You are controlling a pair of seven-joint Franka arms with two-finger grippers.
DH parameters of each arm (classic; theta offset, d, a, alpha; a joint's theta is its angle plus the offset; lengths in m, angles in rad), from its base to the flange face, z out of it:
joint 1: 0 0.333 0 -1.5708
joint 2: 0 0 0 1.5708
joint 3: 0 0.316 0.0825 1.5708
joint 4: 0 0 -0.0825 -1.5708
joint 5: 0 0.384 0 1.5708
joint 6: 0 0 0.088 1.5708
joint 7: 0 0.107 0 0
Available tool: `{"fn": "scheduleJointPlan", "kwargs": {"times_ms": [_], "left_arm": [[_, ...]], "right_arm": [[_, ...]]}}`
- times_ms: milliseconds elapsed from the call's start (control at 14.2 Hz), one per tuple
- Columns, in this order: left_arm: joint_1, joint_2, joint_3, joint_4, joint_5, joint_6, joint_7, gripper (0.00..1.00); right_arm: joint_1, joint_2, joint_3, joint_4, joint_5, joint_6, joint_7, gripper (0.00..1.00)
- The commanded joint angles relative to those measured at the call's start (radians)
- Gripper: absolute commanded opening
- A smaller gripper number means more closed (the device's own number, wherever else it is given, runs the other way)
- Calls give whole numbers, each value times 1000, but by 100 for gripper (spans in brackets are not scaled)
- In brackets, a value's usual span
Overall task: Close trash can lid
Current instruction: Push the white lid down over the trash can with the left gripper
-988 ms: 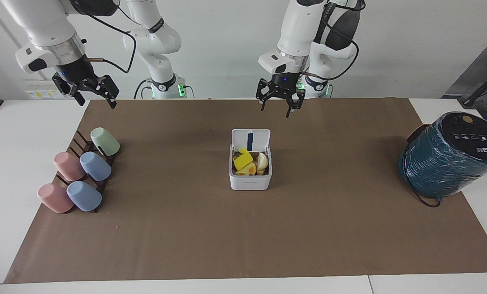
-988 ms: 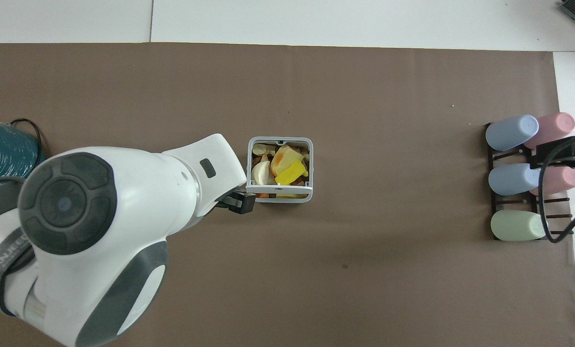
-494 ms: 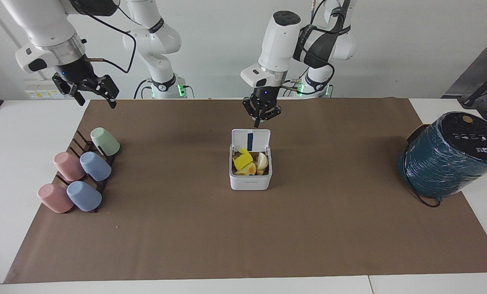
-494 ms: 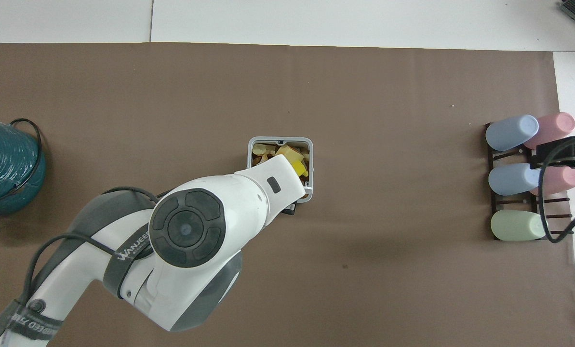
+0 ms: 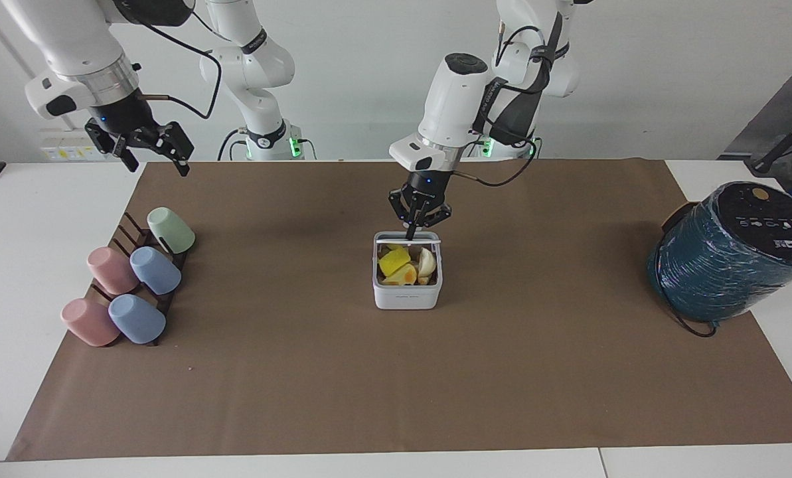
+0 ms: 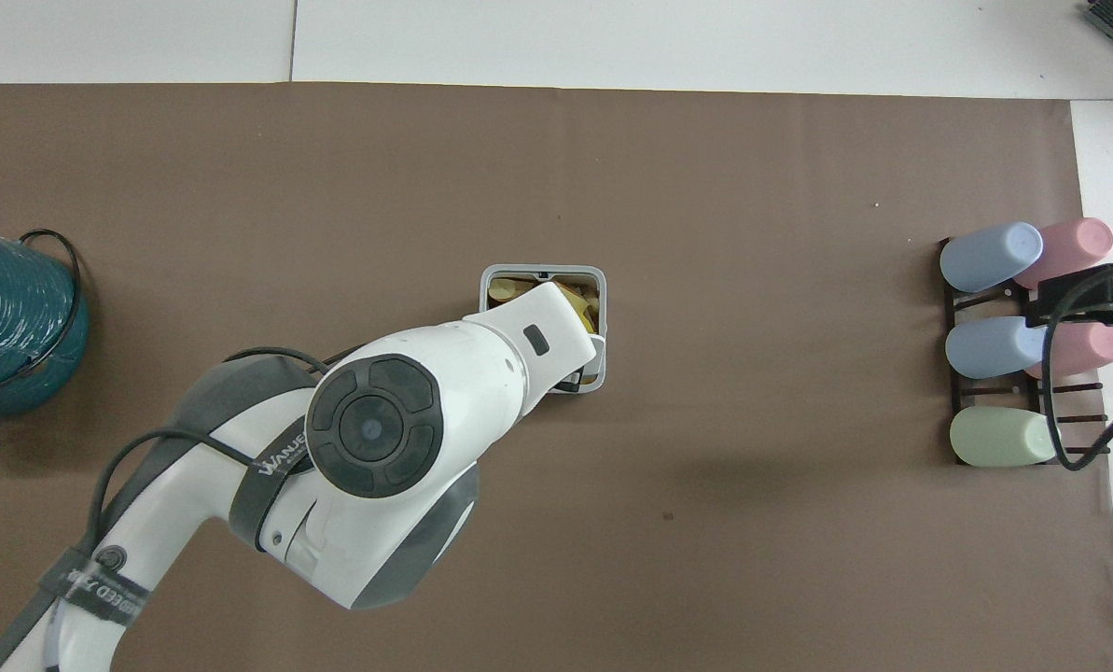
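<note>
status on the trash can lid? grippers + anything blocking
Left gripper down on the lid, fingers shut, tipping it over the trash can; lid not yet closed. Right gripper open, waiting over the cup rack end. Food scraps in the can, below the rim.

On the grey strap wrapped round the white left robot arm [image 6: 267,467] you can read white capitals that begin "WANJE"; the rest curves out of sight. A second band lower on the same arm carries lettering too small to read. The black top of the teal-wrapped cylinder [image 5: 767,222] shows white markings you cannot make out, and the small white bin's front [image 5: 407,299] bears a faint, unreadable mark.
</note>
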Motion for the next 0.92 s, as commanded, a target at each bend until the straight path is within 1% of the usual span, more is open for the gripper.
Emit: {"fn": "scheduleJointPlan", "kwargs": {"times_ms": [0, 141, 212, 424, 635, 847], "left_arm": [[11, 80, 0, 48, 22, 65, -7, 0], [10, 163, 2, 112, 21, 68, -15, 0], [10, 185, 2, 129, 22, 69, -13, 0], [11, 228, 6, 129, 36, 101, -5, 0], [13, 231, 5, 118, 47, 101, -5, 0], [10, 225, 6, 111, 47, 66, -10, 0]], "right_arm": [[-8, -15, 7, -12, -2, 1, -24, 100], [-8, -15, 7, -12, -2, 1, -24, 100], [-8, -15, 7, -13, -2, 1, -24, 100], [-8, -15, 7, -12, -2, 1, -24, 100], [-8, -15, 6, -12, -2, 1, -24, 100], [-8, -15, 6, -12, -2, 1, -24, 100]]}}
